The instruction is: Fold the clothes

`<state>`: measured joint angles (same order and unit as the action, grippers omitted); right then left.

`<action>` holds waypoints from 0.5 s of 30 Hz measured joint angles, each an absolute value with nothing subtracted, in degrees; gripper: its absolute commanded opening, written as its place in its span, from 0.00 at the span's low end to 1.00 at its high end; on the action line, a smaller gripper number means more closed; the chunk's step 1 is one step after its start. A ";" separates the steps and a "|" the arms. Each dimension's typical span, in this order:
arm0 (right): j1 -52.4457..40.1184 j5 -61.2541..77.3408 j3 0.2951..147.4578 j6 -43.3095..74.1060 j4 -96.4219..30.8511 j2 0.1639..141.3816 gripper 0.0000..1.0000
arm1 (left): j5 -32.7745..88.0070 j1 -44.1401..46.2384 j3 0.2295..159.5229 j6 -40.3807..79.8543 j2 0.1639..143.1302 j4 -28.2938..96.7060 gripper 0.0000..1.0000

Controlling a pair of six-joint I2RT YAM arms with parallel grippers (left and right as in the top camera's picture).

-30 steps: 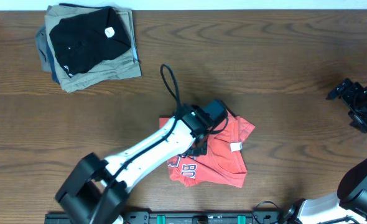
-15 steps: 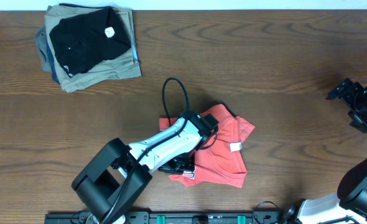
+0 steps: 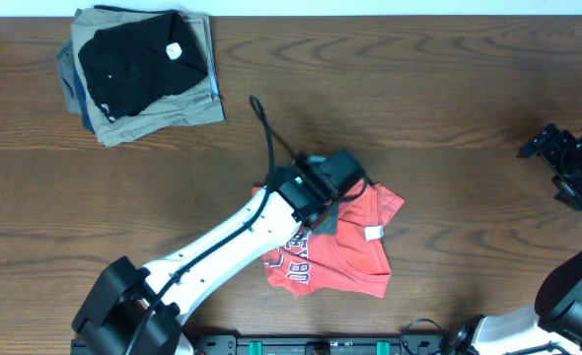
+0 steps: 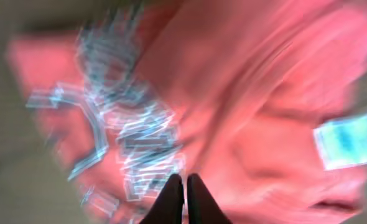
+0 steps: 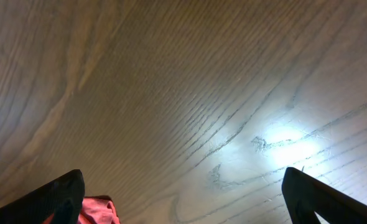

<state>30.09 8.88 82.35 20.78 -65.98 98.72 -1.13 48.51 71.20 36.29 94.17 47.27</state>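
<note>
The red-orange T-shirt (image 3: 342, 252) sits crumpled in a rough bundle near the front edge of the table (image 3: 449, 99), a bit right of centre. There's loads of bare wood around it: to the right all the way over to the right gripper (image 3: 570, 166), and behind it up to the far edge. The only other thing on the table is a stack of folded garments (image 3: 143, 77), black one on top, tucked in the back left corner, well apart from the shirt.

From overhead the left arm (image 3: 227, 247) lies diagonally across the shirt's left half, so that side and part of the white lettering (image 3: 297, 266) are covered. The white neck tag (image 3: 374, 233) shows on the right. The right arm is cut off at the frame's edge.

The left wrist view is badly motion-blurred: just pink cloth, smeared letters and a pale patch for the tag.

The left gripper (image 4: 185, 188) is over the shirt with its fingers pressed together. Whether any fabric is caught between them is impossible to tell through the blur. The right gripper's fingers are spread wide over bare table with nothing between them, a scrap of the shirt peeking in at the bottom left of its view.
</note>
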 measured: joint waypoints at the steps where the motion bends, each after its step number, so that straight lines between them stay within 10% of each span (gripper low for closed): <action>1: 30.11 8.88 82.35 20.78 -65.98 98.72 0.99 | -1.37 48.51 71.20 35.64 94.32 45.65 0.07; 15: 30.09 8.88 82.35 20.78 -65.98 98.72 0.99 | 3.42 48.53 71.18 31.68 107.59 36.07 0.08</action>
